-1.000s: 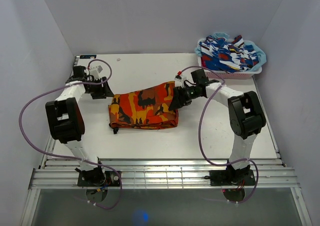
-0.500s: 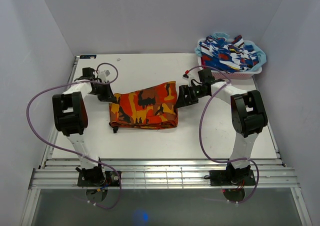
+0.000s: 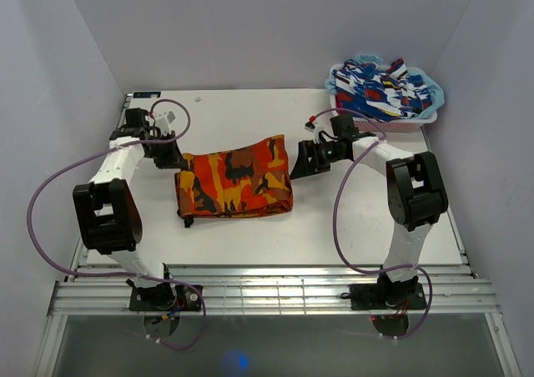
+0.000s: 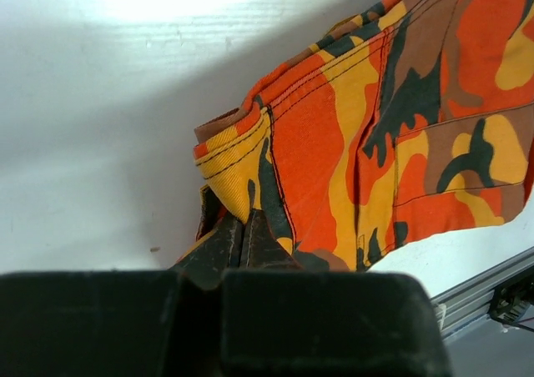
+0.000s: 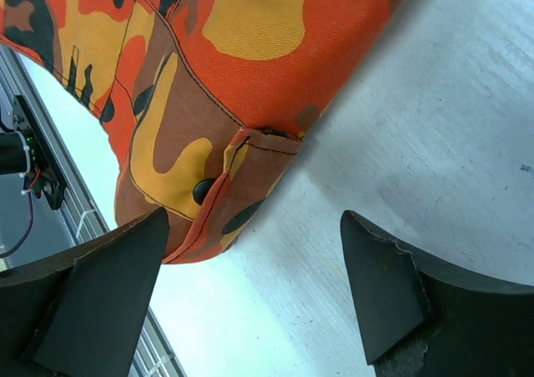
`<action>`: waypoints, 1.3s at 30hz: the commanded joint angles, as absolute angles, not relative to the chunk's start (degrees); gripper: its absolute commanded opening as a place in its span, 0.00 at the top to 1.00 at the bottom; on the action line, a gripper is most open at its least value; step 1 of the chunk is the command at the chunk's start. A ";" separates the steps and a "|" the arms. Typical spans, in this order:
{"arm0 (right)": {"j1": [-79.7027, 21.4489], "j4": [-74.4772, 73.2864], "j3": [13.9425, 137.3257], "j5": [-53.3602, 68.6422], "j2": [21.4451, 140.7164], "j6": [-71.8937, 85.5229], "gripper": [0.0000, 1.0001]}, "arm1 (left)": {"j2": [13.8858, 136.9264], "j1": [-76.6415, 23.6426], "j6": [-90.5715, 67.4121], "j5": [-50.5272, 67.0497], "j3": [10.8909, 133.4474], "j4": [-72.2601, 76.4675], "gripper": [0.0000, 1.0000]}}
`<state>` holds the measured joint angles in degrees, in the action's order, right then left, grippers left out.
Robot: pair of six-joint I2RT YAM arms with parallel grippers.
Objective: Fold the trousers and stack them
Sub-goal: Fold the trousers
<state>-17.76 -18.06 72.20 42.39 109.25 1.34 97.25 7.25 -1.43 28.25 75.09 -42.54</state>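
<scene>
The trousers (image 3: 235,179), in orange, red and yellow camouflage with dark blotches, lie folded into a compact band across the middle of the table. My left gripper (image 3: 178,162) is at their far left corner, and the left wrist view shows it (image 4: 242,227) shut on the yellow hem of the trousers (image 4: 400,127). Just off their right end, my right gripper (image 3: 298,162) stands open. In the right wrist view its fingers (image 5: 254,223) straddle bare table beside a pocket flap with a dark button on the trousers (image 5: 250,60).
A pink basket (image 3: 385,121) heaped with blue, white and red clothes sits at the far right corner. The white table (image 3: 250,114) ends in a slatted metal rail at the near edge. Purple cables loop beside both arms.
My left gripper has shut on the trousers' left corner, and the cloth has slid slightly left. The right gripper was already open beside the right end and has opened a little wider.
</scene>
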 commanded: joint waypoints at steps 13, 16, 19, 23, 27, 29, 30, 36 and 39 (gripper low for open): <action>-17.93 -18.54 74.62 44.74 108.28 1.23 0.11 | 107.30 8.00 1.59 25.92 75.05 -38.50 0.60; -17.93 -18.54 74.53 44.56 108.28 1.14 0.11 | 109.68 8.00 1.32 27.07 77.25 -37.18 0.53; -17.93 -18.72 74.44 44.65 108.28 1.06 0.11 | 112.41 8.00 1.06 27.60 80.24 -36.74 0.63; -17.93 -18.81 74.27 44.73 108.28 0.88 0.11 | 113.64 8.00 1.49 28.47 83.58 -36.12 0.69; -18.02 -18.81 74.53 44.82 108.37 1.05 0.12 | 111.72 8.00 1.76 30.23 86.31 -37.61 0.92; -18.02 -18.81 74.71 45.00 108.46 1.05 0.12 | 110.22 8.00 2.11 29.97 86.57 -39.10 1.00; -18.02 -18.81 74.71 45.09 108.46 1.14 0.12 | 108.56 7.91 2.37 29.62 86.57 -39.72 1.00; -17.93 -18.98 74.88 45.53 108.81 1.23 0.12 | 101.35 8.00 3.33 27.33 82.54 -41.22 0.87; -18.02 -18.55 74.62 45.70 109.16 1.49 0.12 | 102.91 8.09 3.60 26.98 81.56 -41.57 0.58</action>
